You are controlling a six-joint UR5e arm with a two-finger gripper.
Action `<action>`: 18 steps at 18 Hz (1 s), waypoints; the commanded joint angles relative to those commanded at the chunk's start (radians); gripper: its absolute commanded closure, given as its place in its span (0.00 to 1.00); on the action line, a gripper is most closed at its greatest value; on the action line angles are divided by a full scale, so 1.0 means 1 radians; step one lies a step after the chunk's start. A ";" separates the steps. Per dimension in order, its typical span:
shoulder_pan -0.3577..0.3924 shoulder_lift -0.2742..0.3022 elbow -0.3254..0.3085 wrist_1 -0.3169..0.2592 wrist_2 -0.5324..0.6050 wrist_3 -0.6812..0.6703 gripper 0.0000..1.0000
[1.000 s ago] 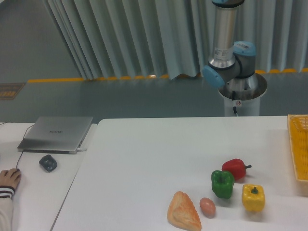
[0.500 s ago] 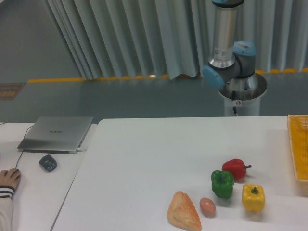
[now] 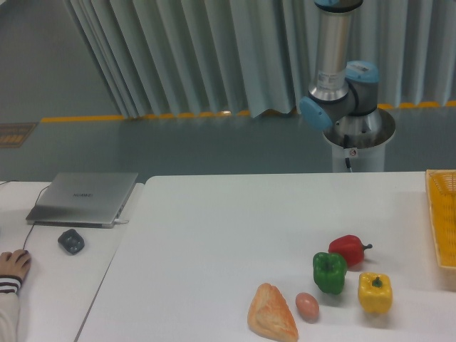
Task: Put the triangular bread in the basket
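Lying flat near the table's (image 3: 214,214) front edge, just left of the egg (image 3: 307,306): triangular bread (image 3: 271,312), untouched. Well apart at the right edge, partly cut off: basket (image 3: 442,217). Only the arm's (image 3: 335,64) base and lower links visible; gripper out of frame, state unknowable. Likely not yet begun.

No legible text; faint unreadable logo on laptop (image 3: 84,197) lid.
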 joint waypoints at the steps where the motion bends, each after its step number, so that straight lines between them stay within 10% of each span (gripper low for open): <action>1: -0.014 0.000 0.000 0.003 0.000 -0.041 0.00; 12: -0.178 -0.025 0.069 0.009 -0.026 -0.393 0.00; 18: -0.333 -0.067 0.094 0.086 -0.021 -0.825 0.00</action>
